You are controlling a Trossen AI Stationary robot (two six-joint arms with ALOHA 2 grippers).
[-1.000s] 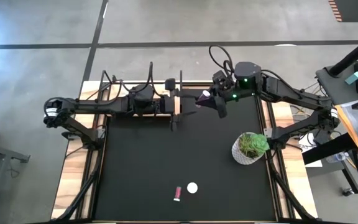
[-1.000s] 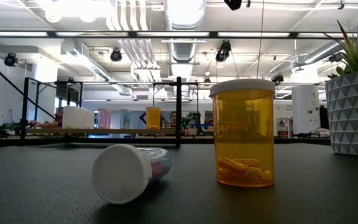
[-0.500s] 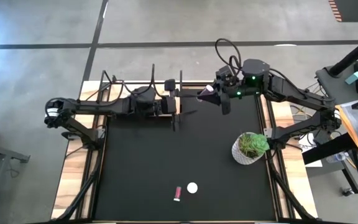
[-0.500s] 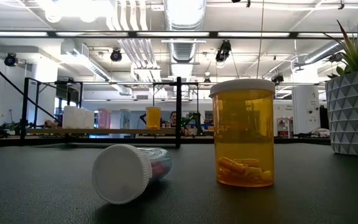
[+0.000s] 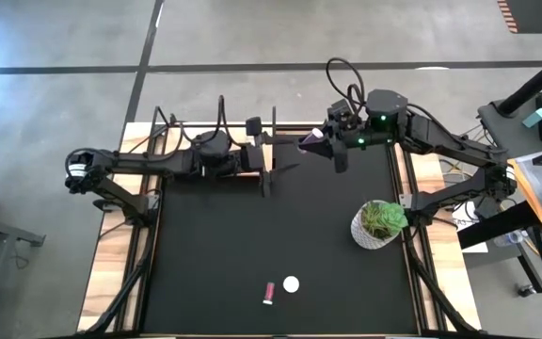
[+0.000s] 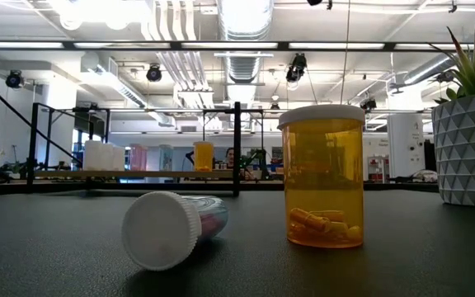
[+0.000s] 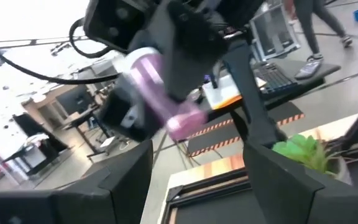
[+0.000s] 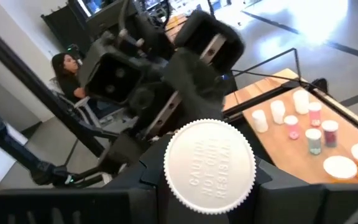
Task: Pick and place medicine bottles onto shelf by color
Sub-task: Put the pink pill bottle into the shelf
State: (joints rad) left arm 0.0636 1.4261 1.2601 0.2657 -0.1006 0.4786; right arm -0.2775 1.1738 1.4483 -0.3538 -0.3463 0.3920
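At the back edge of the black surface (image 5: 280, 235), toward twelve o'clock in the overhead view, the two arms met nose to nose. The right gripper (image 5: 316, 146) had its jaws shut on a pink bottle (image 5: 309, 145), lifted clear of the surface, its white cap (image 8: 209, 163) facing back at the right wrist camera. In the overhead view the bottle's long axis ran roughly from three o'clock to nine o'clock, its body aimed at the left arm. The left gripper (image 5: 269, 158) waited just beside it on the nine o'clock side, jaws partly open and holding nothing; its own camera saw the pink body (image 7: 160, 93) straight ahead, between and beyond its fingers (image 7: 117, 180). That looked like a handover in the making, and the move would turn on this line-up: the bottle lay toward three o'clock from the open jaws, lengthwise toward them, so they would have to close across its body rather than its ends.

The shelf (image 8: 303, 134) showed in the right wrist view as a pale board with several small bottles already standing on it. Two more were left near the surface's six o'clock edge: an orange bottle (image 6: 321, 175) upright, and another bottle (image 6: 173, 228) lying on its side beside it. A potted plant (image 5: 379, 224) stood at about four o'clock, well apart from both grippers.
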